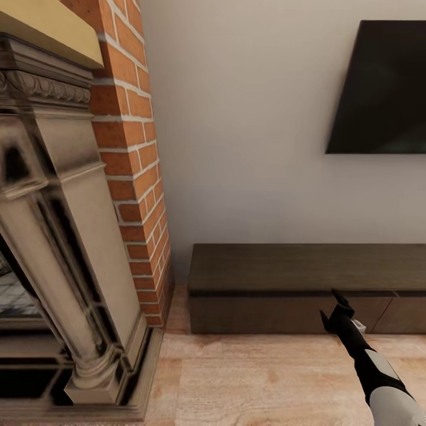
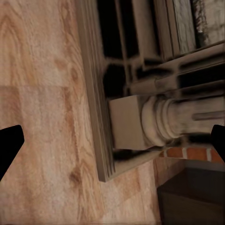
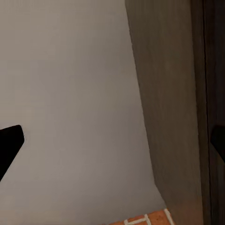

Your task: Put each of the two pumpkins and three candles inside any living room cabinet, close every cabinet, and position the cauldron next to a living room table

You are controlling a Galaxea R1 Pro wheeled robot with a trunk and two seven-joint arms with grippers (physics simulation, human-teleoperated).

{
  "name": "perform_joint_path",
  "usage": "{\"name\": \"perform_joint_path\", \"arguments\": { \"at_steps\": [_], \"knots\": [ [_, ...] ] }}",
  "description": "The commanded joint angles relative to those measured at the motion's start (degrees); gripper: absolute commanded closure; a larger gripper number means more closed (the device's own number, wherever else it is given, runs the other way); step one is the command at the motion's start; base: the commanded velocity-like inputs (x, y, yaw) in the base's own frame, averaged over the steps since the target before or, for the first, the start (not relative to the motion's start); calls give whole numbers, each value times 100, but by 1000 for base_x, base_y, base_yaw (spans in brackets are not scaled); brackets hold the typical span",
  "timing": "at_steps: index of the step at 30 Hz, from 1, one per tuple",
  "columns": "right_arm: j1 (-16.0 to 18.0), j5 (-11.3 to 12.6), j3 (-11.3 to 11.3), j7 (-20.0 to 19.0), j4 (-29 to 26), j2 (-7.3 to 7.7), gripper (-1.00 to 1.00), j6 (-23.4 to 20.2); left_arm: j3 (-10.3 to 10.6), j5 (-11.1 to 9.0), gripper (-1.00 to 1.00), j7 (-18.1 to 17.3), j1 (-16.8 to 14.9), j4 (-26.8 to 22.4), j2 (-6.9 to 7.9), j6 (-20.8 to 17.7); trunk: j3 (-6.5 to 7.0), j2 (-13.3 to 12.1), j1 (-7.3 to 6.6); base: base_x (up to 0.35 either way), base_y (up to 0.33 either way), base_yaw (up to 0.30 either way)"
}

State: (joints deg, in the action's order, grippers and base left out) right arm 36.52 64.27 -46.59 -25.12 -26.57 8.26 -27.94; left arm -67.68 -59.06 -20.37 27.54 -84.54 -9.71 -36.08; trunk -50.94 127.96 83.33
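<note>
While brick chimney (image 1: 133, 177) flanks it, cabinet (image 1: 307, 287) stands shut.

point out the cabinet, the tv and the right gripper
cabinet (image 1: 284, 269), head view, bare top surface
tv (image 1: 384, 89), head view, middle of the dark screen
right gripper (image 1: 333, 306), head view, between its fingertips

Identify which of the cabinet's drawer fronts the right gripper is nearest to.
The wide drawer front on the left, next to the brick column. The right gripper hovers at its right end; the other front lies beyond the slanted seam.
</note>
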Motion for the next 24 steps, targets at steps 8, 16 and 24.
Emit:
{"name": "perform_joint_path", "arguments": {
  "at_steps": [8, 16, 24],
  "knots": [
    [303, 3, 0, -19, 53, -47, -100, 646, -8, -10, -100, -76, -3, 23, 3, -48, -148, 324, 176, 0, 0, 0],
    [351, -180, 463, 200, 51, -2, -100, 681, -8, -1, -100, -73, -3, 29, 4, -41, -292, 645, 352, 0, 0, 0],
    [364, -208, 590, 358, 8, 10, -100, 637, -8, -2, -100, -66, -3, 50, 4, -40, -436, 966, 527, 0, 0, 0]
  ]
}}
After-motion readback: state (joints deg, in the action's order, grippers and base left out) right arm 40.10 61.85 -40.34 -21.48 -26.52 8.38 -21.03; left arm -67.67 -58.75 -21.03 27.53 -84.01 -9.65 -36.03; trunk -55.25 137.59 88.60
